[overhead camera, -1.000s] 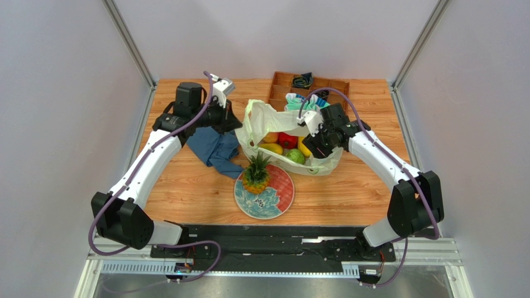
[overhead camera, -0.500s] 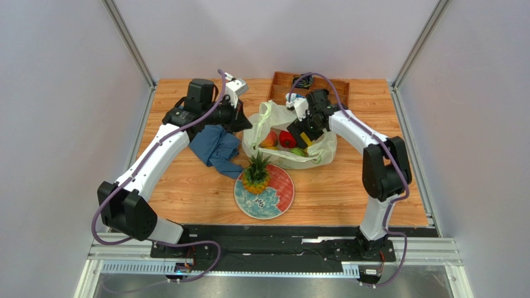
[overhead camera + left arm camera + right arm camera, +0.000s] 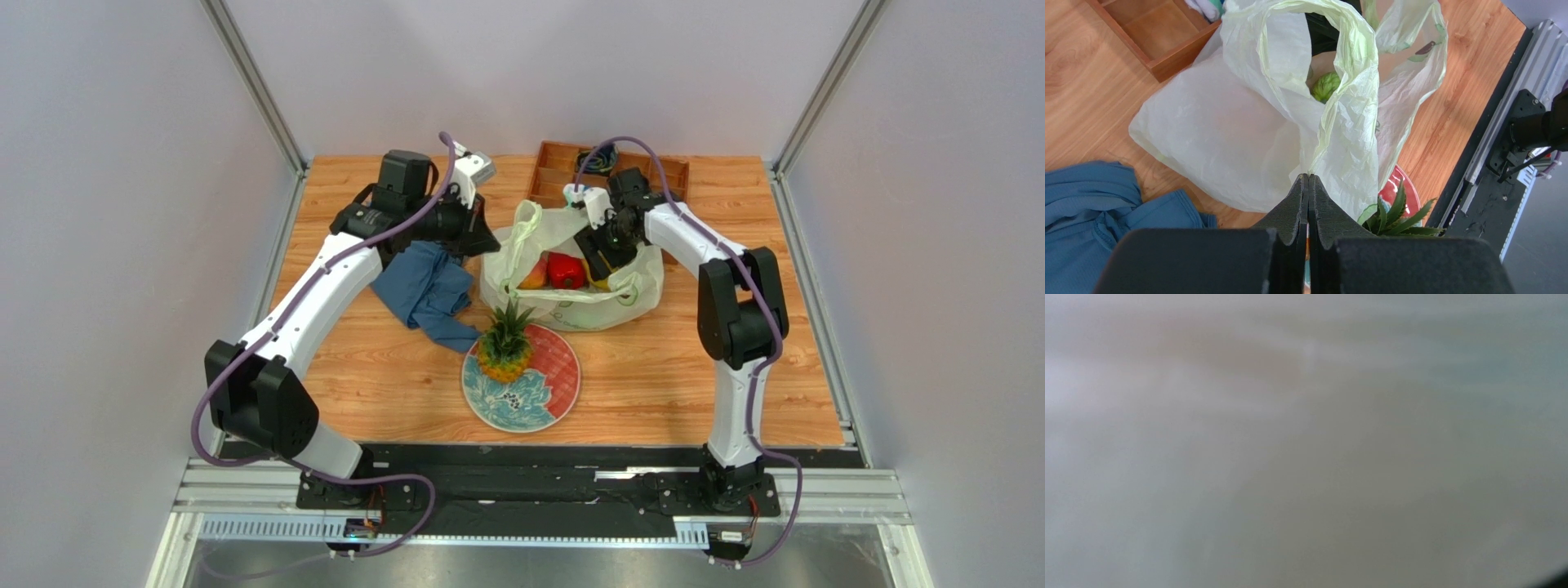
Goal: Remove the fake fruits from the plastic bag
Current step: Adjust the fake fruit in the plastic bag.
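The left arm (image 3: 313, 288) and right arm (image 3: 685, 239) have white tubular links, black joint housings and bulky black shoulder blocks. A purple cable (image 3: 632, 139) runs along each arm. A small white camera block (image 3: 474, 169) sits at each wrist. The left gripper (image 3: 1309, 177) has matte black, tapered, finely textured fingers (image 3: 1293, 208).

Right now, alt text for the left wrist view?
The left gripper, shut, pinches the rim of the plastic bag, holding its mouth open on a green bumpy fruit inside. Blue cloth lower left, pineapple crown lower right, wooden tray upper left.
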Action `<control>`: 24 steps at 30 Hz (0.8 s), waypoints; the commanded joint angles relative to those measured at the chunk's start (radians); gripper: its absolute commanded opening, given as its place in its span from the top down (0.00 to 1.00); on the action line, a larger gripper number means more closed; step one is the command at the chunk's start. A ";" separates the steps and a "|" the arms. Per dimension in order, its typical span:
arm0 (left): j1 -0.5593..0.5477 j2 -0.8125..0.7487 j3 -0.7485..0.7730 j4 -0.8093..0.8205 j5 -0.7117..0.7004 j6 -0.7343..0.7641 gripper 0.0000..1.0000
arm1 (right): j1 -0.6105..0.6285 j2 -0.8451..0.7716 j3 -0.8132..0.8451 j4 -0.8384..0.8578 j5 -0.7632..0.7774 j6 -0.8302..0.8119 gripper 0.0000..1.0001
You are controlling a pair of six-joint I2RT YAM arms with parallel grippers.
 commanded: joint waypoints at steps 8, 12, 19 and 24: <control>0.002 0.132 0.275 0.045 -0.015 0.034 1.00 | 0.002 -0.359 0.034 -0.293 -0.437 -0.195 0.45; 0.002 0.155 0.331 0.046 -0.019 0.043 1.00 | 0.017 -0.416 -0.033 -0.346 -0.425 -0.238 0.49; 0.002 0.101 0.265 0.062 -0.006 0.010 1.00 | 0.080 -0.401 -0.098 -0.069 -0.207 -0.045 0.45; 0.002 0.059 0.225 0.056 -0.006 0.008 1.00 | 0.079 -0.258 0.071 -0.082 -0.175 -0.002 0.48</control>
